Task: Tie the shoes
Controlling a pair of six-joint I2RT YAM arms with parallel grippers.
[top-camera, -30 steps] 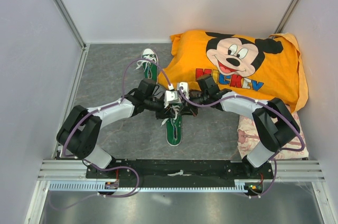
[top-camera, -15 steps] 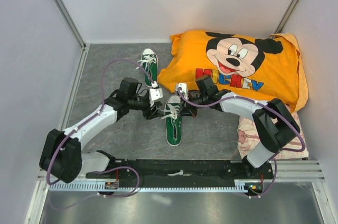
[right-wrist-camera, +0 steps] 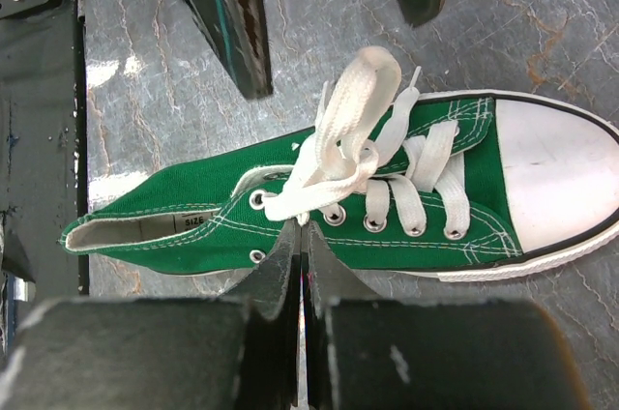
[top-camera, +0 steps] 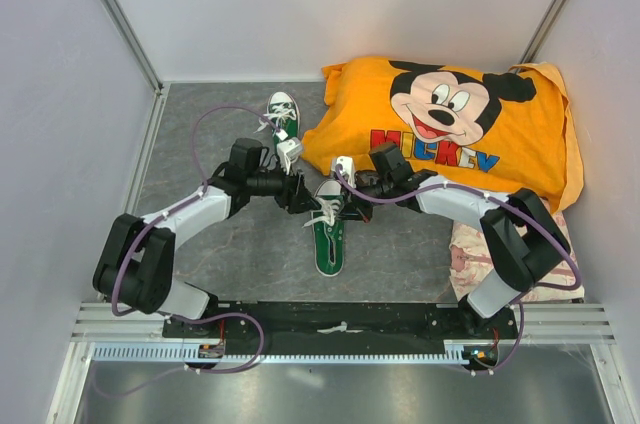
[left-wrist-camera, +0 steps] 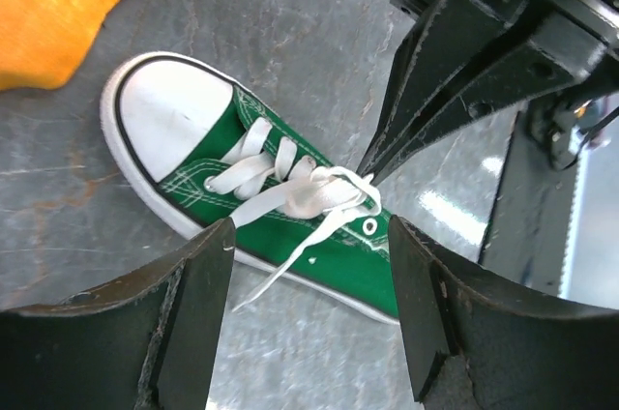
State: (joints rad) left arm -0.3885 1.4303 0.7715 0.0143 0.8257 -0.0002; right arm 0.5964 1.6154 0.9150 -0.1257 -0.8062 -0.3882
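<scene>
Jaws of the left gripper stand wide apart and hold nothing, with the near shoe seen between them. The right gripper jaws are pressed together, pinching the white lace by the eyelets. The second shoe lies beside the pillow.

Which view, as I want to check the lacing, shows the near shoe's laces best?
The right wrist view: the laces show whole from above, loop and eyelets clear. The left wrist view shows them too, but the heel end of the shoe is hidden. The top view makes them tiny.
</scene>
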